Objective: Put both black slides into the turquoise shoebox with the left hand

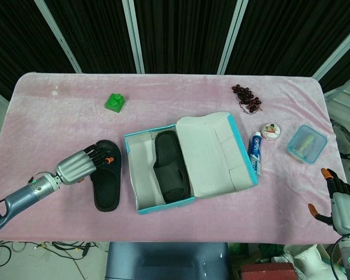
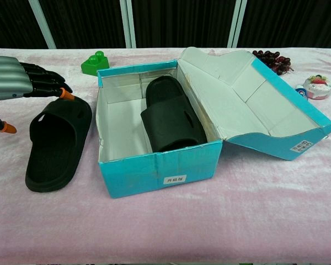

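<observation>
The turquoise shoebox point(image 1: 139, 204) point(image 2: 154, 171) stands open mid-table, its lid folded out to the right. One black slide point(image 1: 170, 169) point(image 2: 171, 118) lies inside it along the right wall. The other black slide point(image 1: 106, 185) point(image 2: 55, 141) lies flat on the pink cloth just left of the box. My left hand point(image 1: 81, 165) point(image 2: 19, 80) hovers at that slide's far left end with its fingers stretched out and apart over the rim, holding nothing. My right hand point(image 1: 337, 199) rests off the table's right front corner, fingers apart and empty.
A green toy brick point(image 1: 115, 102) point(image 2: 95, 62) sits behind the box. Grapes point(image 1: 247, 97) point(image 2: 273, 59), a toothpaste tube point(image 1: 255, 153), a small toy strawberry cake and a blue lidded container point(image 1: 307, 143) lie to the right.
</observation>
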{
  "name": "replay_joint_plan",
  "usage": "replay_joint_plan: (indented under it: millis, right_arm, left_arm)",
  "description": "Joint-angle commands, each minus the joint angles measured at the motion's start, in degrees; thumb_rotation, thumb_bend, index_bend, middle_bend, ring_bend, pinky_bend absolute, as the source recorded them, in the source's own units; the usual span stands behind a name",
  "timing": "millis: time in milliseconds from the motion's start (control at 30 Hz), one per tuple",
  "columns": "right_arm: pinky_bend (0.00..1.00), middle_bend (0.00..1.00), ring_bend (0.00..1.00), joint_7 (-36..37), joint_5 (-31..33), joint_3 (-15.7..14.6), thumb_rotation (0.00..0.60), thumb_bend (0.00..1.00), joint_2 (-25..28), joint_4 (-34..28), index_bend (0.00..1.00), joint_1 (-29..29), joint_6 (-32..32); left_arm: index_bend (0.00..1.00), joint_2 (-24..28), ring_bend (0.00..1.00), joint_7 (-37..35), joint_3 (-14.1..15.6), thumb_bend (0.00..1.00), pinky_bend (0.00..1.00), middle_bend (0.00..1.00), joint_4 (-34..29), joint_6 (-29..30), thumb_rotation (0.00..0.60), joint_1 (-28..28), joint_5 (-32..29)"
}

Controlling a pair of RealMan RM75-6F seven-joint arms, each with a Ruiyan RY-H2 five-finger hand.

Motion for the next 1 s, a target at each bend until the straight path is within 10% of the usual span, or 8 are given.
replay_joint_plan:
  millis: [33, 1000]
  right_arm:
    - [0.15, 0.05, 0.13, 0.0, 0.1, 0.0, 0.6, 0.21, 0.1, -0.1, 0.0, 0.0, -0.1]
    - [0.15, 0.05, 0.13, -0.2, 0.6, -0.2, 0.6, 0.21, 0.6, -0.6, 0.0, 0.2, -0.9]
  left_arm:
    - [0.09, -2.3, 0.01, -1.7, -0.7, 0.0, 0.15, 0.07, 3.0, -1.1, 0.6, 0.1, 0.0]
    - [0.09, -10.4, 0.05, -4.1, -0.7, 0.02, 0.17, 0.17, 11.6, -3.7, 0.6, -0.9, 2.4]
